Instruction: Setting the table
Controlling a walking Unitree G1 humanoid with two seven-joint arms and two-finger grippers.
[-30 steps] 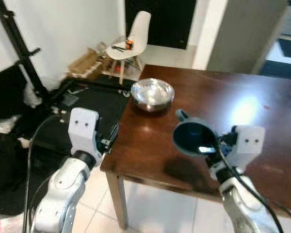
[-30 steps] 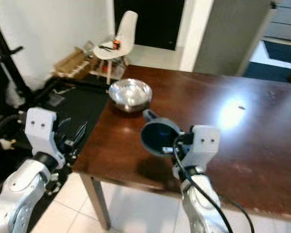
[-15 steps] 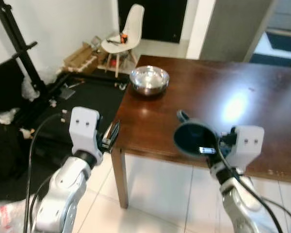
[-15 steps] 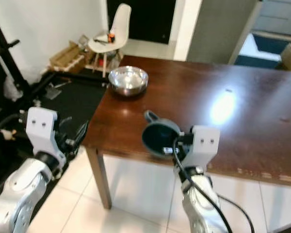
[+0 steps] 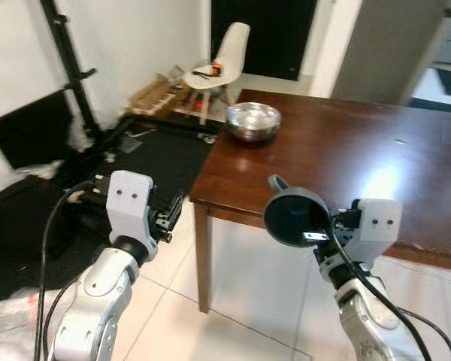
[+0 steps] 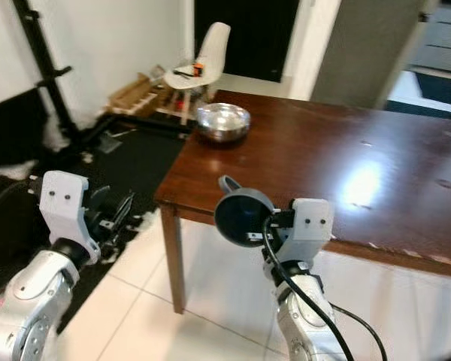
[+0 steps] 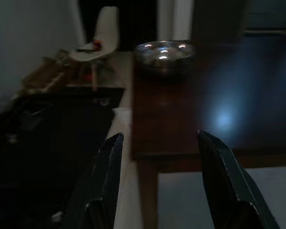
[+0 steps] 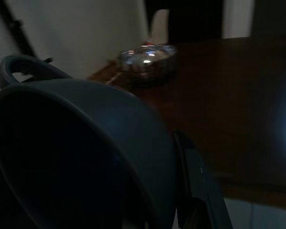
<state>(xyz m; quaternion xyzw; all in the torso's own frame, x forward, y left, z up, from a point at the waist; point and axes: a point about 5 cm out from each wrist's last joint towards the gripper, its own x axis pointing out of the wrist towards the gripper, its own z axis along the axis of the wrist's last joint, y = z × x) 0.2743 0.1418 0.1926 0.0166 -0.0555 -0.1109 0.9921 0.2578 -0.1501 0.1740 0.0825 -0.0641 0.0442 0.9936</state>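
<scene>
Dark wooden table point(image 5: 346, 150) has a steel bowl point(image 5: 252, 121) near its far left corner. Right gripper point(image 5: 316, 235), jaws clamped on the dark cup point(image 5: 295, 216), should carry it level over the near edge; left gripper point(image 7: 157, 181) hangs, jaws apart.

- Left gripper point(image 7: 159, 183) fingers spread apart, nothing between them.
- Steel bowl point(image 7: 165, 54) on dark wooden table point(image 7: 181, 119).
- White chair point(image 7: 99, 40) beyond.
</scene>
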